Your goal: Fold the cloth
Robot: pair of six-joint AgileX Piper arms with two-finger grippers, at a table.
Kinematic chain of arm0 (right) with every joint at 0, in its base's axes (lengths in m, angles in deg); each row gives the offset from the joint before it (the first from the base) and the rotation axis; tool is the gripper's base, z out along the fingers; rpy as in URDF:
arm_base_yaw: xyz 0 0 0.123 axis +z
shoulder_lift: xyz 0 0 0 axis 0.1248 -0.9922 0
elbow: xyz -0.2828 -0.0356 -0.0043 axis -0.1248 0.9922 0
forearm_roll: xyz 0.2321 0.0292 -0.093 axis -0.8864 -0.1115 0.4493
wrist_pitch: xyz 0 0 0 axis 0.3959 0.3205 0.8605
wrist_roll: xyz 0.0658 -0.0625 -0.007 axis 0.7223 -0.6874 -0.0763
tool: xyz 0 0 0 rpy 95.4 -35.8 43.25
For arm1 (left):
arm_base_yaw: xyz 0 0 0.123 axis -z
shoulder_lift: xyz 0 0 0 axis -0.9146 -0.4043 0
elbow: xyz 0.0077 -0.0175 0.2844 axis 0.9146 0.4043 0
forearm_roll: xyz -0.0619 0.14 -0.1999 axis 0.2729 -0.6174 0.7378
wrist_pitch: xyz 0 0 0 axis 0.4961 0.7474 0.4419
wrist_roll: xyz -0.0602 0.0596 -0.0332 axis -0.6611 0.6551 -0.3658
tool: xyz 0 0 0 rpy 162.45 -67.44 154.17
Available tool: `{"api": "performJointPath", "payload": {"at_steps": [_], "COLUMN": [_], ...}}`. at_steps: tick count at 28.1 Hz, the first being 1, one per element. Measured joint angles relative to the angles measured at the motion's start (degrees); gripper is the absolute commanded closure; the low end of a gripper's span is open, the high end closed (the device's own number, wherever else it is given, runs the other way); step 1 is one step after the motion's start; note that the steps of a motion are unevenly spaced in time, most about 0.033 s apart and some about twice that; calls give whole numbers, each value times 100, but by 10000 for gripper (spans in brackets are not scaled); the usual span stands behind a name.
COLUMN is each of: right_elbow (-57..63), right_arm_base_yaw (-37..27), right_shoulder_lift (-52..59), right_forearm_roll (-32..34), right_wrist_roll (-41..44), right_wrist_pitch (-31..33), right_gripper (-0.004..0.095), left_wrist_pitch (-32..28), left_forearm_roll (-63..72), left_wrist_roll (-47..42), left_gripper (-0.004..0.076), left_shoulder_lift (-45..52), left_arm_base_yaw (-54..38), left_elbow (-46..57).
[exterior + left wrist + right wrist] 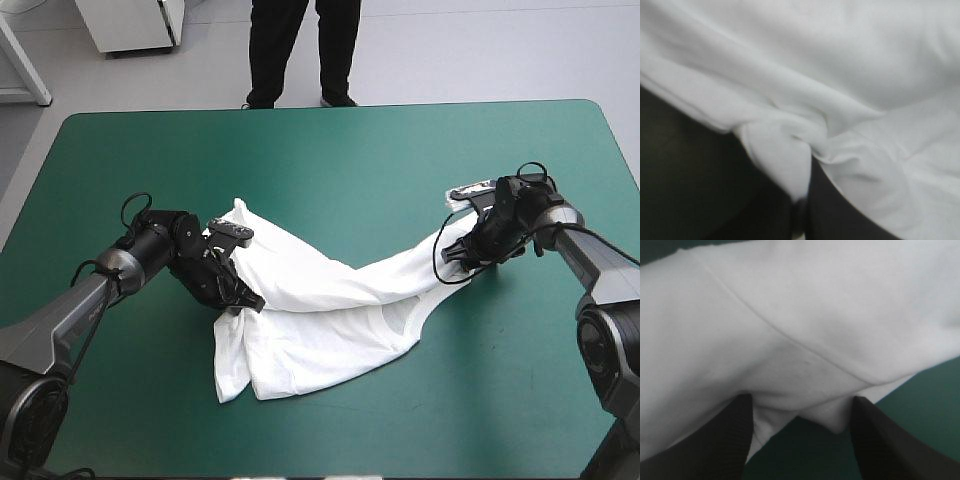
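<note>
Two grippers on one white T-shirt (320, 330), which is spread in loose folds across the middle of the teal-green table cover (330, 150). Lies mostly flat toward the near edge, doubled over in layers, with a long band of cloth running from the left side up toward the right. Low over the shirt's left part, pressed into the folds, the left gripper (243, 296); seen from its own wrist, black fingers (835, 215) all but together, clamped on a bunched pleat of the T-shirt. At the far right tip of the band, well apart from the other arm, the right gripper (462, 258); its fingers (715, 440) standing apart, a hemmed edge of white cloth draped across the gap and a small tip hanging between them. Hard to tell whether that edge touches either finger. Bare cover showing just beyond the hem.
</note>
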Motion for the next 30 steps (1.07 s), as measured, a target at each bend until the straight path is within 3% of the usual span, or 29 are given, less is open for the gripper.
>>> {"api": "performJointPath", "payload": {"at_steps": [6,9,13,19,23,30], "right_elbow": [-86,-134,-163,-173,-158,-375], "right_arm_base_yaw": [0,0,0,0,0,5], "right_shoulder_lift": [-151,-228,-259,-270,-146,1070], "right_forearm_roll": [-164,-320,-481,-620,-620,30], "right_wrist_roll": [-12,-116,-241,-259,-240,123], "right_wrist_pitch": [75,151,227,328,467,1656], "right_gripper": [514,659,923,923,923,927], "left_wrist_pitch": [59,98,109,60,361,1115], "left_forearm_roll": [-31,-31,-33,-51,-81,-79], "left_wrist_roll": [12,12,17,16,22,35], "left_gripper": [733,733,733,733,733,733], "left_shoulder_lift": [0,0,0,0,86,1113], "left_arm_base_yaw": [0,0,0,0,0,8], "left_elbow": [-182,-187,-187,-201,-360,-850]}}
